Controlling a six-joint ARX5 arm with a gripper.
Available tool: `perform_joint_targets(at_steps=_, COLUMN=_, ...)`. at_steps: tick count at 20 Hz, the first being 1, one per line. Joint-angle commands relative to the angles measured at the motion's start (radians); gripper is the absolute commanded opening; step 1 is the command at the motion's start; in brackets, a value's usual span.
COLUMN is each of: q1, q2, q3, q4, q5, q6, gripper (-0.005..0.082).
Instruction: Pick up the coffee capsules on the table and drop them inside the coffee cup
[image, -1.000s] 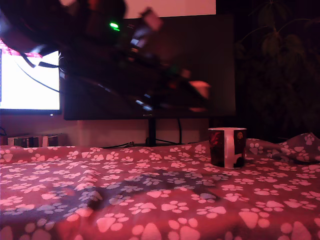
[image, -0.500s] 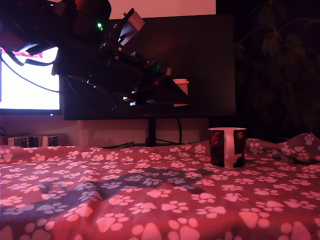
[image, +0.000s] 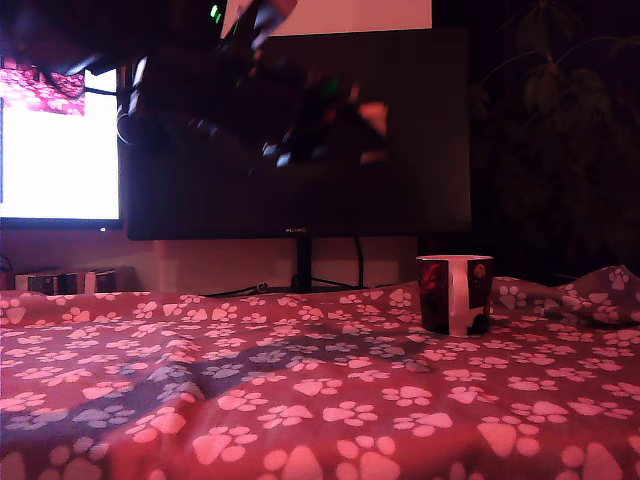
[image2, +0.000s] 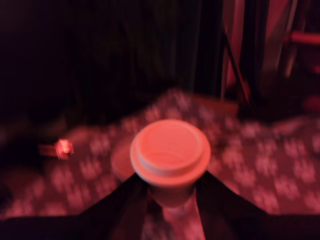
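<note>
**Holding the capsule high above the paw-print cloth**

Gripped in your gripper (image2: 170, 192), the coffee capsule (image2: 170, 152) sits upright in the wrist view: its wide flat rim faces the camera and its tapered body runs away from the lens, down between the two dark fingers (image2: 125, 200). The long axis therefore lies along the camera's line of sight, so you see mostly the round top and little of the sides. The fingers press on the narrow body from either side, just under the rim.

In the exterior view the gripper (image: 365, 125) is a motion-blurred shape high in the air, in front of a dark monitor (image: 400, 200). The capsule (image: 374, 117) shows there only as a small pale smear at the arm's tip, too blurred to tell its tilt.

The coffee cup (image: 455, 294) stands upright on the table (image: 300, 410), well below the gripper and further toward the exterior view's right. It is a dark mug with a white vertical panel, opening upward. The table wears a reddish cloth with white paw prints, rumpled at the exterior view's right edge. A bright lit screen (image: 55, 160) glows at the exterior view's left.
</note>
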Motion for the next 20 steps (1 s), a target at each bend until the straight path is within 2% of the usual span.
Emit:
perform_joint_targets(at_steps=1, q1=-0.003, q2=0.056, q3=0.021, q4=0.001, q5=0.008, q6=0.004, gripper=0.0072)
perform_joint_targets(at_steps=14, q1=-0.007, q2=0.166, q3=0.183, q4=-0.008, q5=0.014, q6=0.004, gripper=0.0072)
perform_joint_targets(at_steps=20, q1=-0.01, q2=0.268, q3=0.325, q4=-0.082, q5=0.014, q6=0.005, gripper=0.0072)
